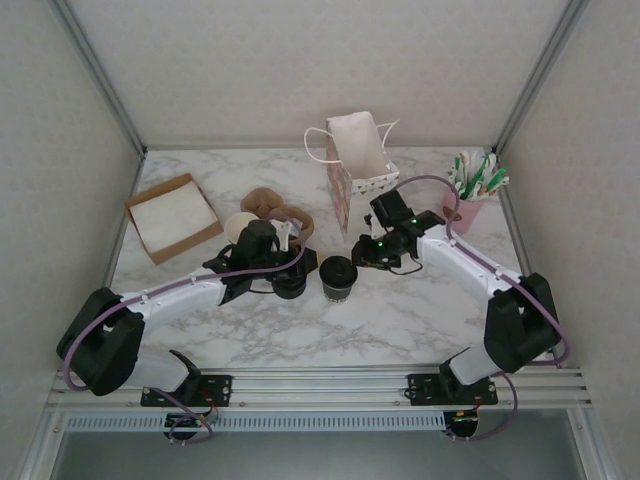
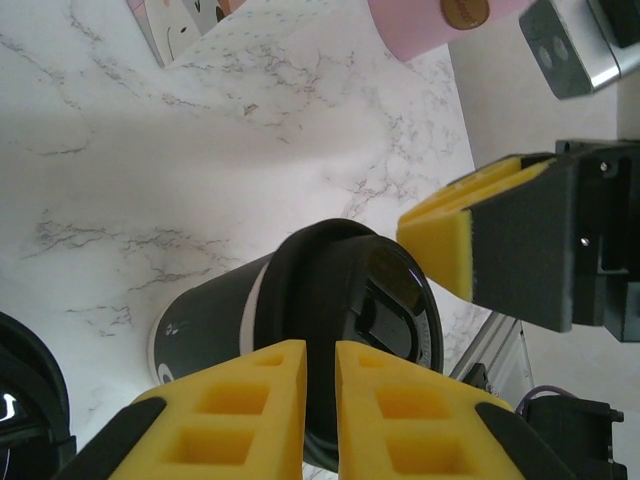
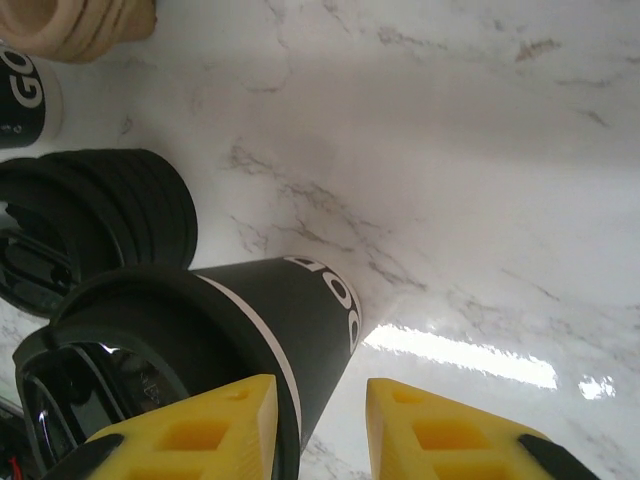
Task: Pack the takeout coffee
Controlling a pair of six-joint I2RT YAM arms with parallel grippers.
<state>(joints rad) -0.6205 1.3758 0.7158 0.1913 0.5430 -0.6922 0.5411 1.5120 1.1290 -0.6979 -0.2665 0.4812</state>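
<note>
"GO" — black cup [image 3: 22, 95] wall

bare marble [image 1: 400, 315] near side — lid pile [image 1: 290, 284] crowding cup [image 1: 338, 277]
</note>
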